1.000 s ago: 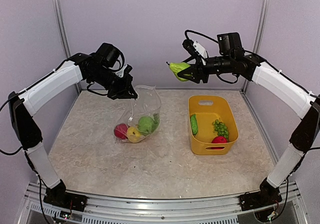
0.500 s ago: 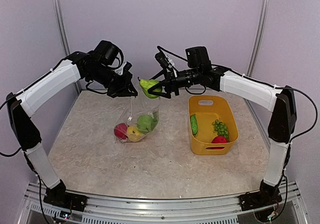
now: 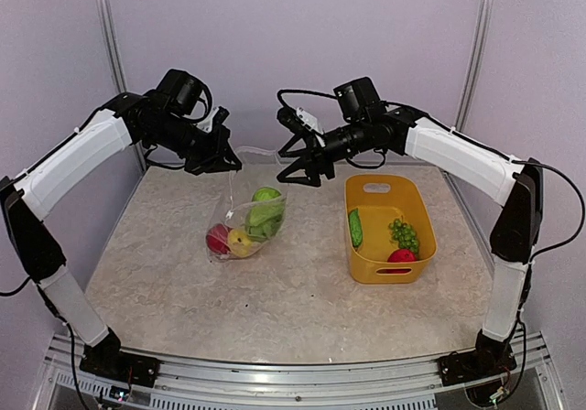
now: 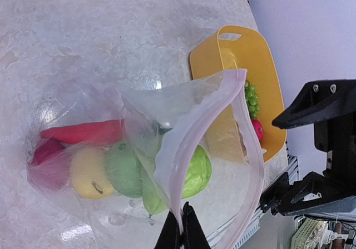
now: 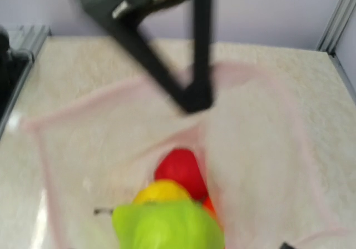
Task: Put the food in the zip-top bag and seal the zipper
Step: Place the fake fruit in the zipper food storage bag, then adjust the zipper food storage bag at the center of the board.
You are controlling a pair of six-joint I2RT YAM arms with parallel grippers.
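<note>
On your left, the left gripper [image 3: 225, 161] is clenched on the mouth edge of the zip-top bag [image 3: 235, 201]. It pinches the zipper [image 4: 189, 138] strip between its fingertips [image 4: 181, 232]. The bag hangs from that pinch, with its lower end down on the table [image 3: 302, 309]. Its mouth gapes open, so the zipper is unsealed.

Inside the bag you have a red round fruit [image 3: 220, 238] and a yellow round fruit [image 3: 241, 242] at the bottom. A green round fruit [image 4: 125, 168] sits beside them, and a lighter green piece [image 3: 266, 195] lies higher up, near the mouth. Your left wrist view also shows a long red piece [image 4: 83, 131] lying in there.

Just right of the mouth, the right gripper [image 3: 298, 160] hovers over the opening. Its jaws are spread apart and nothing is held between them. Its wrist view is blurred, but it looks at a slant into the bag.

Further right, well apart from the bag, the yellow basket [image 3: 377, 210] stands on the table. It holds the green cucumber [image 3: 355, 228] along its left wall. The green grapes [image 3: 404, 234] are in the middle, and a red piece [image 3: 401, 256] lies at its near end.
</note>
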